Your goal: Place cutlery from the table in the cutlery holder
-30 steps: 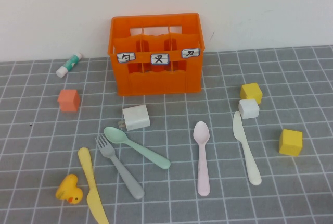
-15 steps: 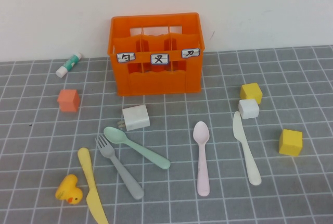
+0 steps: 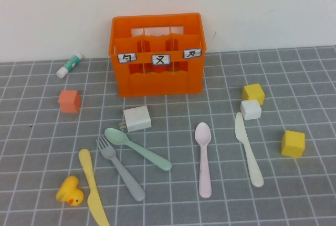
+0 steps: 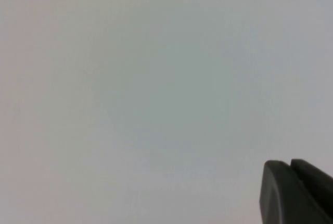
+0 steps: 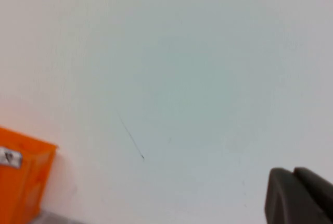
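The orange cutlery holder stands at the back of the grey gridded table; one of its corners shows in the right wrist view. In front of it lie a mint-green spoon, a grey fork, a yellow knife, a pink spoon and a cream-white knife. Neither arm appears in the high view. My left gripper is shut and empty, facing a blank wall. My right gripper is shut and empty too, also facing the wall.
A white block sits just behind the green spoon. A yellow duck, a small orange cube and a glue stick are on the left. Two yellow cubes and a white cube are on the right.
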